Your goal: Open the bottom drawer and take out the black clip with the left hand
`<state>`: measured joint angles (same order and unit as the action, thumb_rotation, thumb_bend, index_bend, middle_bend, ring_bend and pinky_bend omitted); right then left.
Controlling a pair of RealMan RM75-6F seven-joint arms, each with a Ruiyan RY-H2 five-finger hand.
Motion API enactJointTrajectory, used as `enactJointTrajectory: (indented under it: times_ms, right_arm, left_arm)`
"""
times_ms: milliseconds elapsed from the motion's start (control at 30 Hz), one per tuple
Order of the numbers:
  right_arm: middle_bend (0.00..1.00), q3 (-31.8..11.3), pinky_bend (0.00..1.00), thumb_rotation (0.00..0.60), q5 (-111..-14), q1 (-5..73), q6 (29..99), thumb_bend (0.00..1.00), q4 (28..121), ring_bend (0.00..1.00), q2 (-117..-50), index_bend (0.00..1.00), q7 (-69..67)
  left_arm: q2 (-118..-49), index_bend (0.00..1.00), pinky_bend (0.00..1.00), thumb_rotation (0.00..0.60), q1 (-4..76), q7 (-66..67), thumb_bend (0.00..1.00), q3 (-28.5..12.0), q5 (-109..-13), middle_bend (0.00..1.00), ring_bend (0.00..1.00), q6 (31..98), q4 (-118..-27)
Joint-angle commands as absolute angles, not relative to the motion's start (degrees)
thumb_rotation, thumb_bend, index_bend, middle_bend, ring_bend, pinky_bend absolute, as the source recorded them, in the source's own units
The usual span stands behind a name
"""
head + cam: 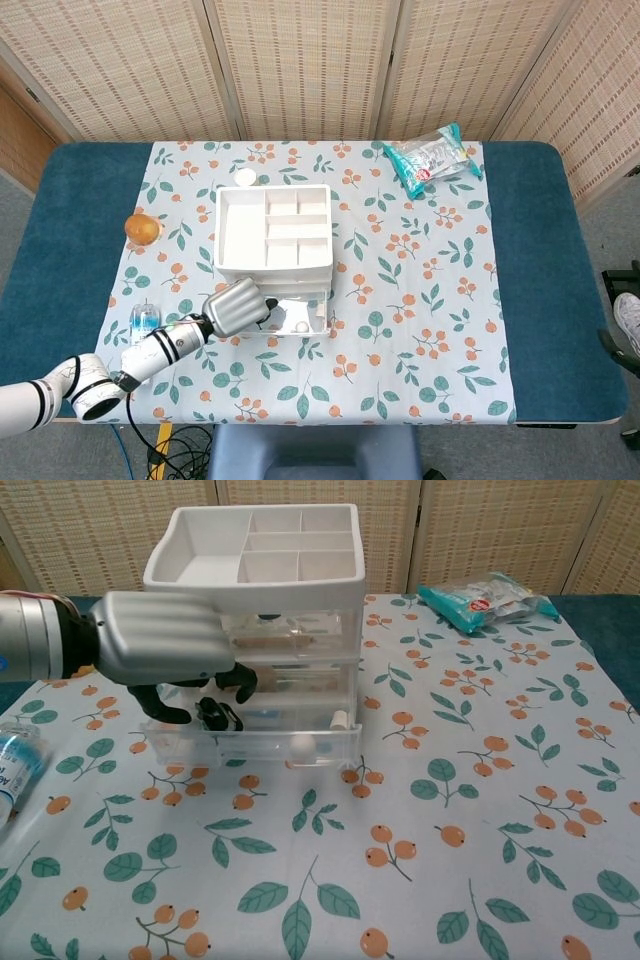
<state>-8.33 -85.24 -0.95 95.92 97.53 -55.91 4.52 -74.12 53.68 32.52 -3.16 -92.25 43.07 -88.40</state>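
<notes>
The white drawer unit stands mid-table with its clear bottom drawer pulled out. The black clip lies in the drawer's left part. My left hand hangs over that end with its dark fingers curled down into the drawer, the thumb to the left of the clip and a finger above it. Small gaps show around the clip, which still rests on the drawer floor. In the head view the hand covers the clip. My right hand shows in neither view.
Small white pieces lie in the drawer's right part. A small bottle lies left of the hand, an orange object further back. A teal packet sits at the back right, a white cap behind the unit.
</notes>
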Motion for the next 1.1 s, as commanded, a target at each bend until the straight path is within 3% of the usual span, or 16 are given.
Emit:
enactJointTrajectory:
  times_ms: [33, 467, 1100]
  right_arm:
    - [0.13, -8.36, 0.01, 0.600, -85.19, -0.97, 95.93, 0.24, 97.51, 0.06, -55.90, 0.00, 4.46]
    - [0.13, -8.45, 0.01, 0.600, -84.96, -1.12, 96.02, 0.24, 97.08, 0.06, -55.99, 0.00, 3.95]
    - [0.13, -8.60, 0.01, 0.600, -84.47, -1.25, 95.89, 0.24, 96.33, 0.06, -56.27, 0.00, 2.91]
  left_arm:
    - [-74.14, 0.38, 1.00, 0.600, 53.86, 32.81, 0.26, -2.95, -92.02, 0.95, 1.00, 42.83, -88.45]
    - [-74.50, 0.41, 1.00, 0.600, 54.86, 33.36, 0.27, -2.48, -90.48, 0.95, 1.00, 41.64, -88.45]
    - [-75.35, 0.48, 1.00, 0.600, 55.59, 31.19, 0.44, -1.43, -90.98, 0.95, 1.00, 42.33, -87.18]
